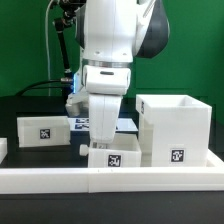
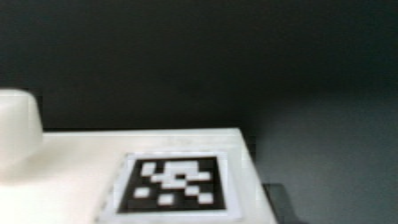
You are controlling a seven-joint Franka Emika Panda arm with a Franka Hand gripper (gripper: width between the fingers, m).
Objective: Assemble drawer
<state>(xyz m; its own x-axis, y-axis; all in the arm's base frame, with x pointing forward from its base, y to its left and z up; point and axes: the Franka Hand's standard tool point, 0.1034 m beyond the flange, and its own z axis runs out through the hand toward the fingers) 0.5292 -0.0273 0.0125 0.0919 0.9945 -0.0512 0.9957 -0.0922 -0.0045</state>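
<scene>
The large white shell of the drawer stands at the exterior view's right, a tag on its front. One small tray sits at the left. A second small tray lies at the front middle against the rail, directly under my gripper. The gripper hangs low over this tray, and the arm's body hides how the jaws stand. In the wrist view a white face with a tag fills the lower part, very close and blurred. A rounded white part shows beside it.
A low white border rail runs along the table's front edge. The marker board lies behind the arm, partly hidden. The table top is black and a green wall stands behind.
</scene>
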